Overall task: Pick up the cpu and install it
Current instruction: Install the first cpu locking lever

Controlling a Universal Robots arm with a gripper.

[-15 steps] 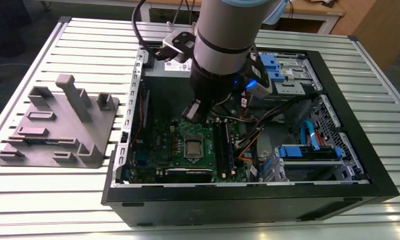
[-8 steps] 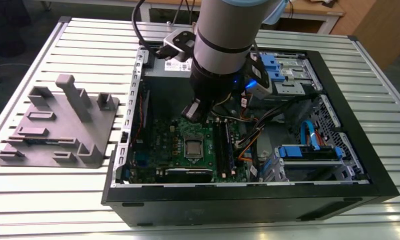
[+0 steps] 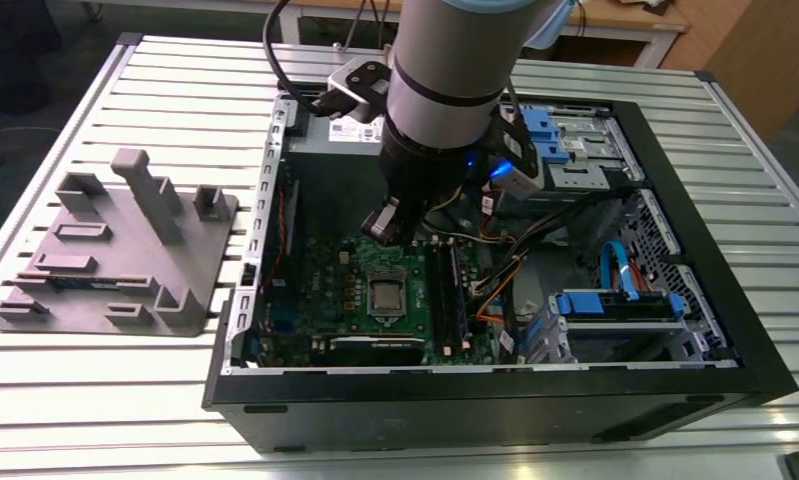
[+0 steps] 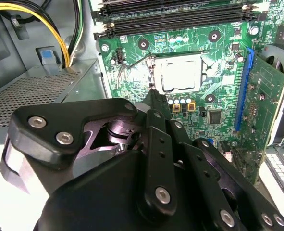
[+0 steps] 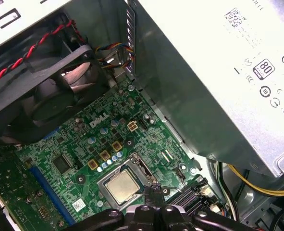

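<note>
The cpu (image 3: 387, 294) already lies flat in its socket on the green motherboard (image 3: 322, 285), just below the middle of the exterior view, inside the open computer case (image 3: 506, 405). In both wrist views it shows as a silvery square framed by the socket's metal bracket. The gripper (image 4: 154, 97) hangs over the board just beside the socket's edge. Its claw looks clenched tip to tip with nothing in it, and whether the tip touches the bracket I cannot tell. I judge the pick and placement done and the securing stage in hand. Whatever is left at the socket calls for a light, straight press on the bracket, with no scrape across the chip or the small parts around it. Counted: one cpu, one socket, one gripper on one arm, one case, one black fan (image 5: 50, 96), one grey power supply box (image 5: 218, 82), and one grey fixture tray (image 3: 119, 260) on the slatted table (image 3: 92, 405) at the exterior view's left.
</note>
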